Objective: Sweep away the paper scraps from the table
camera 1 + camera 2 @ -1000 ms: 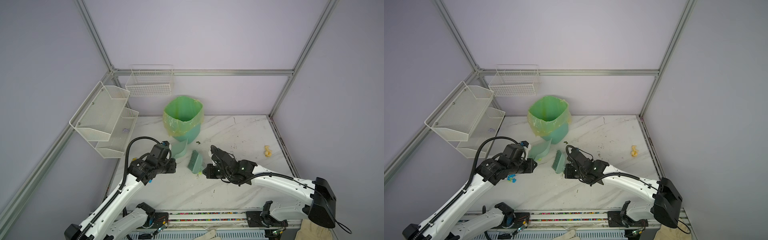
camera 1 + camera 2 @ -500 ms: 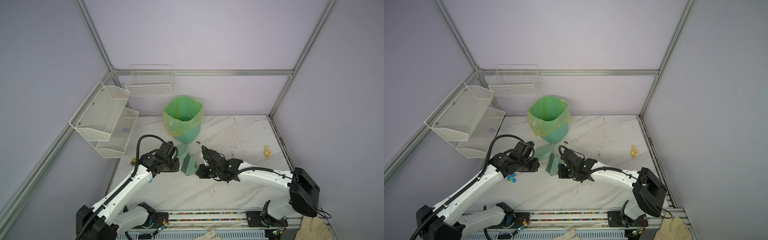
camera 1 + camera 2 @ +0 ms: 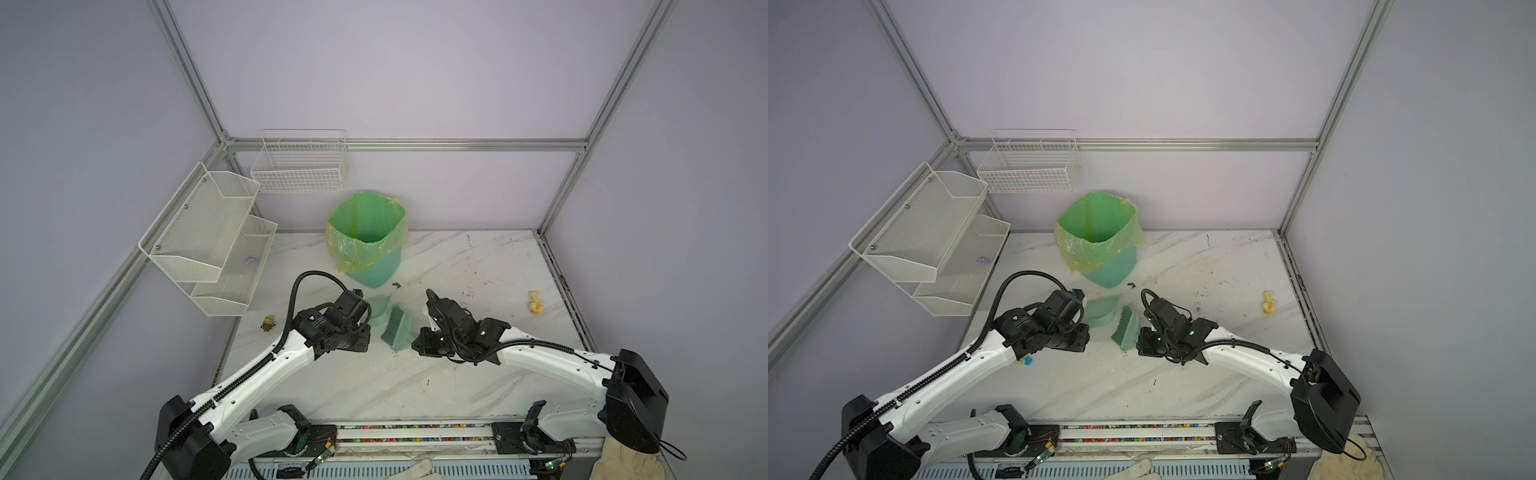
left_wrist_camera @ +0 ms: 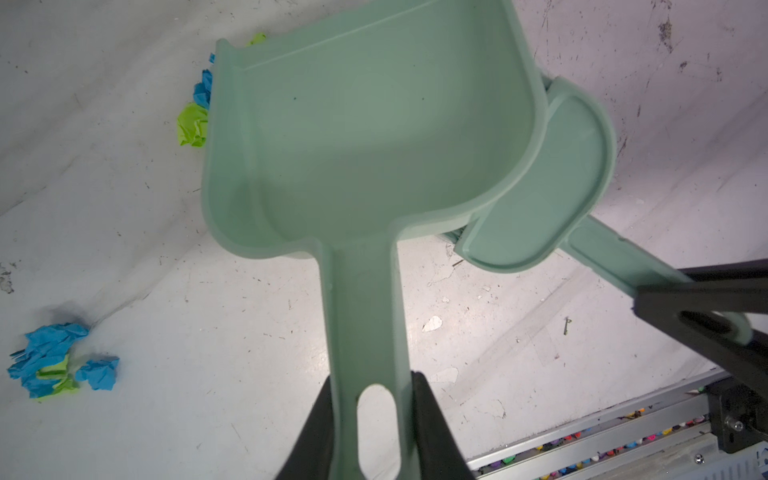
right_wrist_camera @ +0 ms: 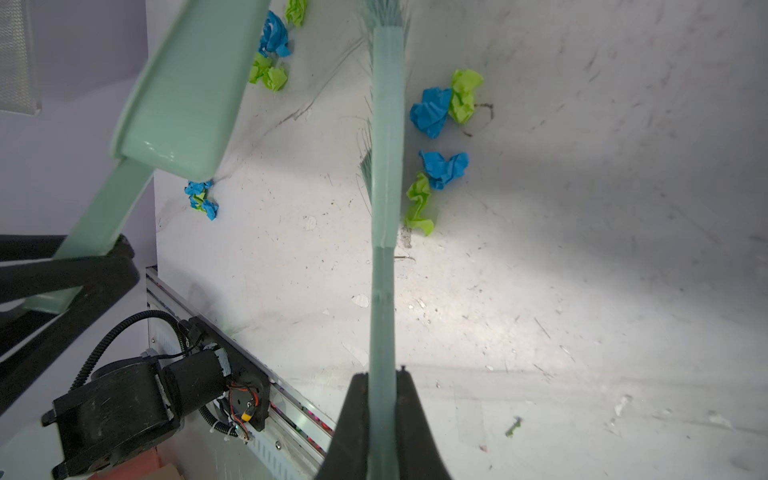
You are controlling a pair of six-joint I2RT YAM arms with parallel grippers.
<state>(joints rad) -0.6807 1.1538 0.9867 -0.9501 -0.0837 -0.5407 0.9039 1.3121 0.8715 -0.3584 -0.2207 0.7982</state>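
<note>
Clamping dustpan [image 4: 374, 124] handle: left claw [image 4: 372, 401]. Right claw [image 5: 382, 386] clamped on brush [image 5: 386, 166] handle. Dustpan edge part-hides paper scraps [image 4: 193, 124].

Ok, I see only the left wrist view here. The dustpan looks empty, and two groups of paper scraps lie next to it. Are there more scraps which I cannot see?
Observer: Yes. The right wrist view shows more paper scraps on the table, on the side of the brush away from the dustpan.
Operator: And is there a place to empty the pan?
Observer: In both top views a bin lined with a green bag stands upright just beyond the dustpan, toward the back wall.
Operator: Is something else lying around?
Observer: A small yellow object lies near the table's right edge, apart from both arms.
</note>
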